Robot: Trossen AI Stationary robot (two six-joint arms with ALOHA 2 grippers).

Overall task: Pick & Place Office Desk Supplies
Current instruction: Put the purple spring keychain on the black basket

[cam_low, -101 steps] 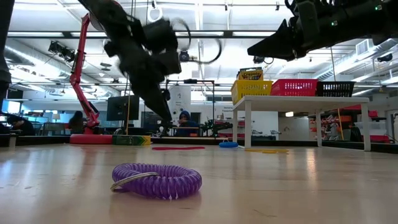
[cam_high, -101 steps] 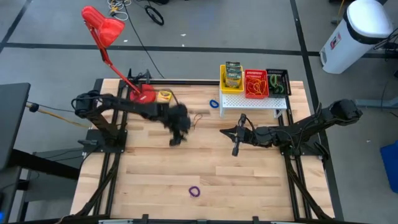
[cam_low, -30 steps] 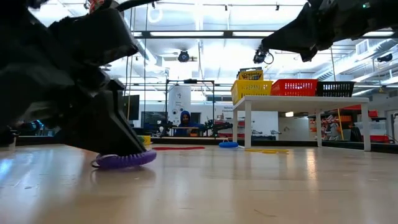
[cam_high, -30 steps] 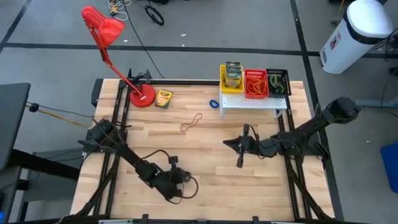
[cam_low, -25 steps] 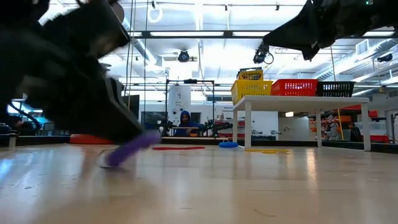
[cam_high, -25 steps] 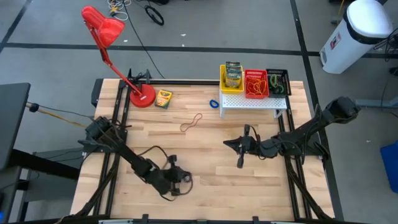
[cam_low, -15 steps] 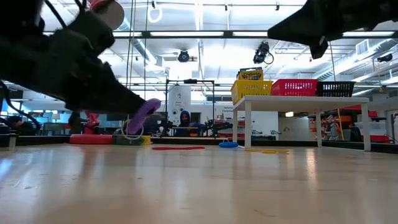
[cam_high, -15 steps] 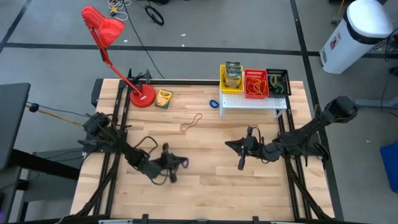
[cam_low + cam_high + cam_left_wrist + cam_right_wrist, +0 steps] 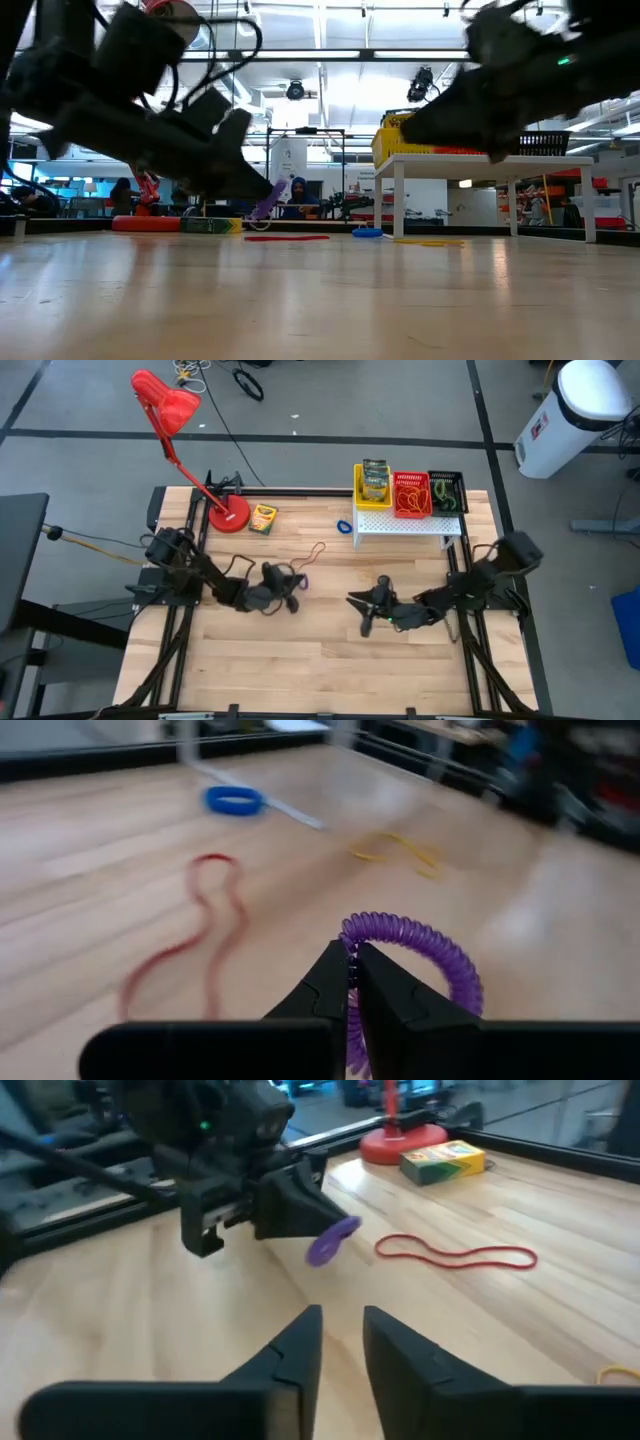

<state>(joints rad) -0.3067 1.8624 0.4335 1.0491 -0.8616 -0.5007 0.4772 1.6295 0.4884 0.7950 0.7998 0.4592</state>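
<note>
The left claw (image 9: 352, 982) is pinched fully closed on one side of a purple coiled plastic wrist loop (image 9: 420, 952), carrying it clear above the wooden tabletop (image 9: 330, 650), near the middle-left. The loop looks light, springy and soft; it will likely sag and swing from that single pinch, so a hold across the coil's thickness seems right, and a slow carry advisable. The right claw (image 9: 340, 1342) faces it from mid-table, its fingers slightly parted and empty. A thin red rubber-band loop (image 9: 205, 935) lies flat beneath.

Bare tabletop (image 9: 300, 650) at near side, lamp base (image 9: 229, 515) far-left
</note>
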